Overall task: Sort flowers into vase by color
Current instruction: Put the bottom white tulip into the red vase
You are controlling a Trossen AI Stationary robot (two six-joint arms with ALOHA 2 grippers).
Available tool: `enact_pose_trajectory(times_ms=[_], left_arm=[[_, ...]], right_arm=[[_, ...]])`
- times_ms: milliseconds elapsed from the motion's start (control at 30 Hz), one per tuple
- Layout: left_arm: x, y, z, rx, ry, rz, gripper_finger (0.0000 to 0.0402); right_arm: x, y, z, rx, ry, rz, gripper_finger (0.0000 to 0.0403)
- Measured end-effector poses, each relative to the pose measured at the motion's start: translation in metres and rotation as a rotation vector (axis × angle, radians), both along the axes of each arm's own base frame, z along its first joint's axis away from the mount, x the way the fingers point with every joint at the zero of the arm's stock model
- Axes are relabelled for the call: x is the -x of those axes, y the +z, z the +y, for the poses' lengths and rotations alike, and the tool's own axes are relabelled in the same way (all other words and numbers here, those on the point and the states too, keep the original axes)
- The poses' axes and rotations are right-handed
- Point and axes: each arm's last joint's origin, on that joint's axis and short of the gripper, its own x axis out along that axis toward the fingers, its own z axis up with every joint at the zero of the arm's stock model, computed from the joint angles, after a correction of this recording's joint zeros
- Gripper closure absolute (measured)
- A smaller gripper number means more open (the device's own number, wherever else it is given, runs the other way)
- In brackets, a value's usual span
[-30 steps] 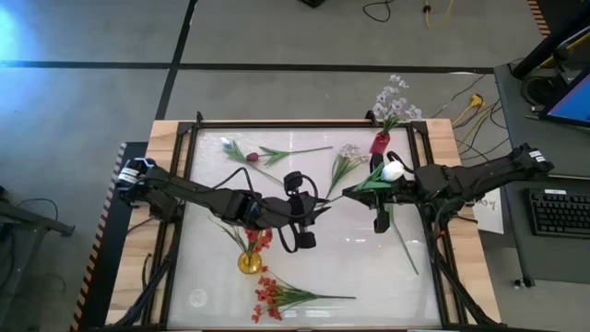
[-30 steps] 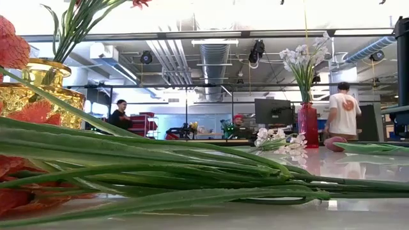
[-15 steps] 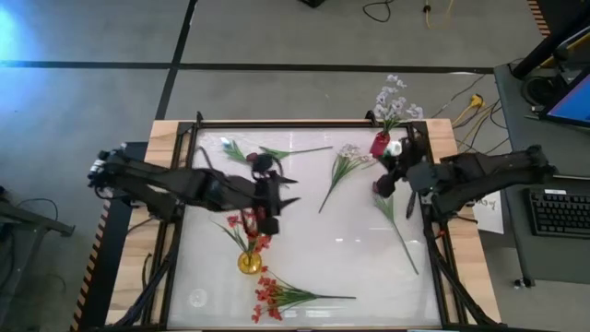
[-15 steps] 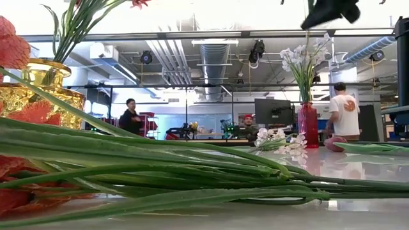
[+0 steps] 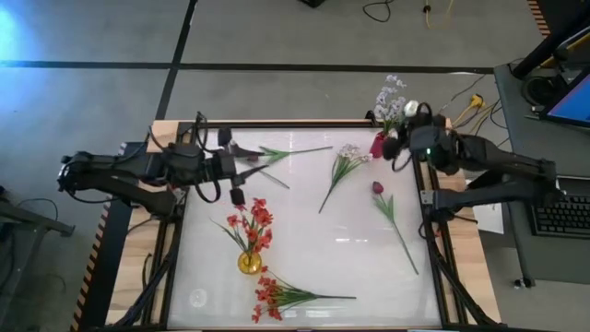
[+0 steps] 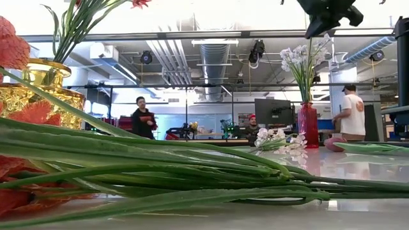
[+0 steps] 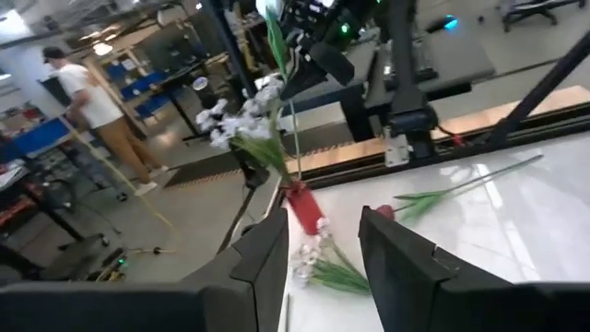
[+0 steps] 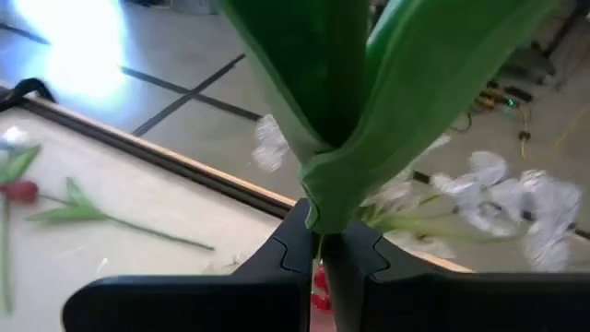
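My right gripper (image 5: 396,148) is at the far right corner, shut on a flower with a white bud (image 5: 410,109), over the red vase (image 5: 378,144) that holds pale sprays (image 5: 392,97). My left gripper (image 7: 323,217) is open and holds nothing, at the table's far left (image 5: 241,175). Red-orange flowers (image 5: 251,221) stand in the yellow vase (image 5: 249,264). A red-orange spray (image 5: 277,297), a white spray (image 5: 343,166) and a maroon tulip (image 5: 378,187) lie flat on the table. Leaves of another flower (image 5: 290,150) lie beside the left arm. My right gripper pinches the white-bud flower between its two fingers where the green leaves wrap the stem (image 8: 323,207). The fingers come nearly level from the table's right side, across the stem. The flower stands upright and lifted, bud up; its stem (image 7: 293,138) hangs toward the red vase's mouth.
The white table has a raised frame (image 5: 304,123) around it. The tulip's long stem (image 5: 406,249) runs toward the near right. A paper sheet (image 5: 489,207) lies right of the table. People stand in the room beyond the table (image 6: 144,118).
My left gripper has drawn back from the yellow vase toward the table's far left, leaving the red-orange flowers standing in that vase. My right gripper has carried the white-bud flower from mid-table to the far right corner and turned it upright over the red vase.
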Motion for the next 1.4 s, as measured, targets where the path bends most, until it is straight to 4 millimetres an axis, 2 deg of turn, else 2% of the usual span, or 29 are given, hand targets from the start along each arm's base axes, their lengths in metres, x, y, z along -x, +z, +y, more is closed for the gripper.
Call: enact_pose_trajectory(times_ms=[200,433,1400], left_arm=[[0.012,0.000,0.002,0.083,0.013,-0.066,0.0287],[0.010,-0.002,0.002,0.183,0.028,-0.085,0.0287],[0.009,-0.010,0.002,0.124,0.040,0.005,0.0285]], right_arm=[[0.005,0.012,-0.013,-0.020,0.004,-0.037,0.0393],[0.002,0.011,-0.017,-0.005,-0.001,-0.039,0.0393],[-0.003,-0.005,-0.020,-0.017,0.004,0.047,0.0391]])
